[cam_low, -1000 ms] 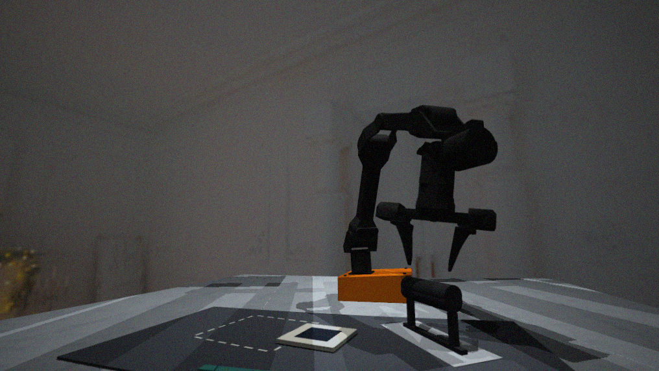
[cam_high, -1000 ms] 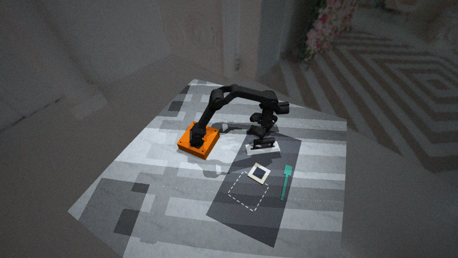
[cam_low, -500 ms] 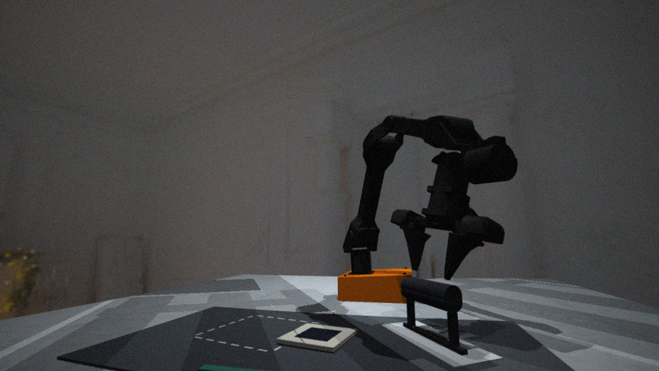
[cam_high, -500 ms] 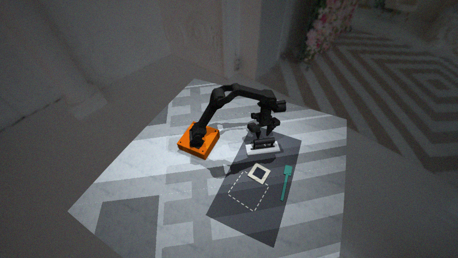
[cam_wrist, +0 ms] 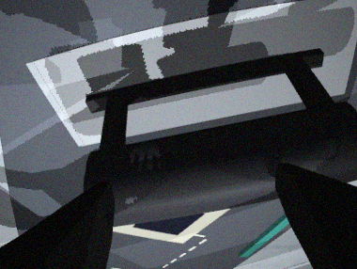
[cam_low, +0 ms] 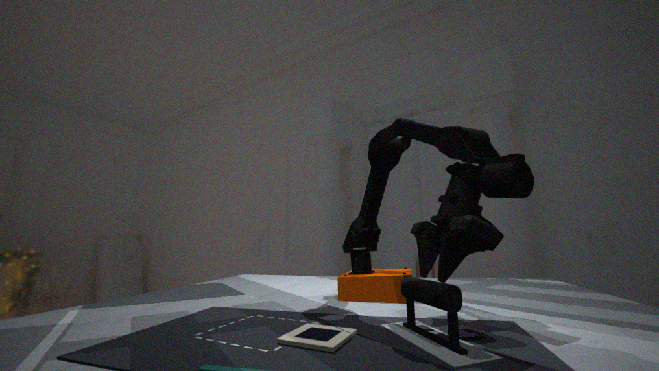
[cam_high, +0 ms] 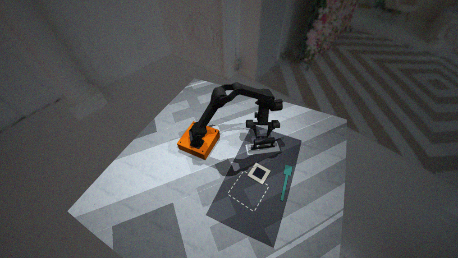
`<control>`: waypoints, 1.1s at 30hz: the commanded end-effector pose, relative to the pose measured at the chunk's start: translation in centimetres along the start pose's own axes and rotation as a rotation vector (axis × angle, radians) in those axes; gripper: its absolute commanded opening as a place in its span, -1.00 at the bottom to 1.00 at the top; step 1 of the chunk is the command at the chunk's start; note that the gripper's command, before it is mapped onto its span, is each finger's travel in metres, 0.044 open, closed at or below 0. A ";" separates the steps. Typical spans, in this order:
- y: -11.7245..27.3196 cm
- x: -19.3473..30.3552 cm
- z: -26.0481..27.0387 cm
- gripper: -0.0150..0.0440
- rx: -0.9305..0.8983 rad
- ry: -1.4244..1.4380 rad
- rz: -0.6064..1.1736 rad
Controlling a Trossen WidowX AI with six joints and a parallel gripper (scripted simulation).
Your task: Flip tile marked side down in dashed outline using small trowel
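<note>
A table (cam_high: 144, 179) (cam_low: 497, 299) with a pale marbled top, crossed by light and dark bands, fills the lower middle of the top view. In the dim room around it, a striped floor (cam_high: 394, 96) runs down the right side and pink flowers (cam_high: 325, 28) stand at upper right. In the exterior view, a grey-brown wall (cam_low: 184, 138) rises behind, with a blurred golden shape (cam_low: 15, 281) at lower left.

A dark grey mat (cam_high: 237, 211) (cam_low: 152, 345) (cam_wrist: 230, 230) lies on the table, right of the orange base (cam_high: 183, 143) (cam_low: 368, 290) in the top view. Near its upper end is the trowel (cam_high: 264, 140) (cam_low: 431, 293) (cam_wrist: 211, 174), plate down, its black cylindrical handle raised on two posts. The gripper (cam_high: 263, 136) (cam_low: 432, 278) (cam_wrist: 194, 184) points down at the handle, fingers spread with nothing pinched between them; whether they touch the handle I cannot tell.

The square tile (cam_high: 258, 173) (cam_low: 318, 333) (cam_wrist: 174, 228) lies flat, its dark-marked side up, at the upper-right edge of the dashed outline (cam_high: 254, 210) (cam_low: 227, 344) (cam_wrist: 176, 260) in the top view, mostly outside it. Right of it is a teal spatula-shaped tool (cam_high: 284, 186) (cam_low: 227, 368) (cam_wrist: 265, 237), well apart from the gripper.
</note>
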State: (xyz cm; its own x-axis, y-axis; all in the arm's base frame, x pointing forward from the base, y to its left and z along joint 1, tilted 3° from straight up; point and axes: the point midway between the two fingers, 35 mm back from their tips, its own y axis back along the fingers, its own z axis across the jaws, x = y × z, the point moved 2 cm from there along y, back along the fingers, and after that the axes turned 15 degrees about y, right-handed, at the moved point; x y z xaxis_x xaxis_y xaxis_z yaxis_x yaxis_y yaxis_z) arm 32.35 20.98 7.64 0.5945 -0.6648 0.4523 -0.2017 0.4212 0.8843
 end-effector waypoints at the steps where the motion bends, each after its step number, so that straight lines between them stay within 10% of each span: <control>1: -0.3 -0.4 0.2 0.53 -0.009 -0.137 0.043; 33: -0.6 -2.2 0.7 0.53 0.195 -1.169 0.312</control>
State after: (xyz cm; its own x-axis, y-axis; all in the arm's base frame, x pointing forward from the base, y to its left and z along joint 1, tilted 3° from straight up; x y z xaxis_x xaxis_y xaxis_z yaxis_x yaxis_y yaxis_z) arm 30.87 21.72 6.43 -0.4534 -0.7755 0.4393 -0.3641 0.6111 0.7029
